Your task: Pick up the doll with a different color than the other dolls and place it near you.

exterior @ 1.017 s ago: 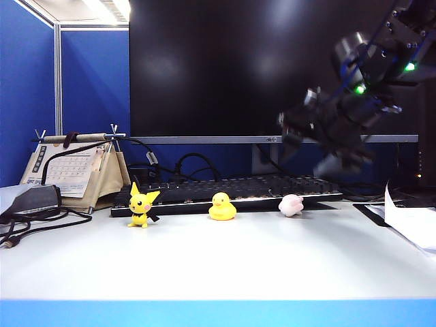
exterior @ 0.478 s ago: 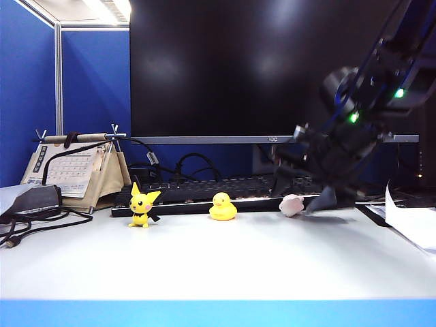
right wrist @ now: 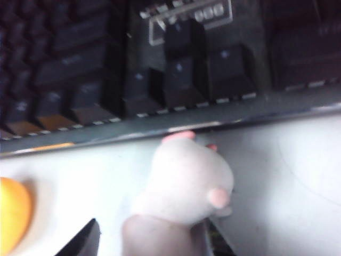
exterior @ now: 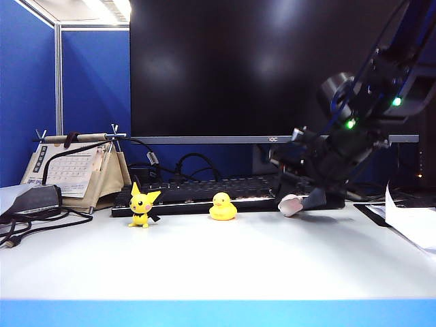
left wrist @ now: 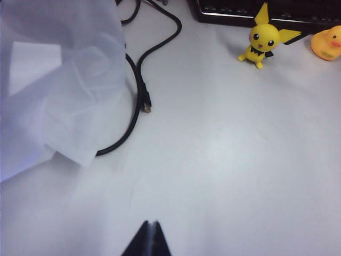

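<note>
while gripped, pink doll (right wrist: 186, 186) sideways

The pale pink doll (right wrist: 184, 186) lies just before the black keyboard (right wrist: 160, 69), the right gripper (right wrist: 152, 240) seemingly around its base, jaws blurred

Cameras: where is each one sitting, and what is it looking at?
Exterior view: low at the table's front edge, facing the monitor; the right arm reaches down, right gripper around the pink doll.
Left wrist view: on the left arm, looking down at the table; the shut left gripper shows.
Right wrist view: on the right arm, close to the pink doll by the keyboard; dark fingers show.
Shared: exterior and left wrist views both show the eared doll and duck.
</note>
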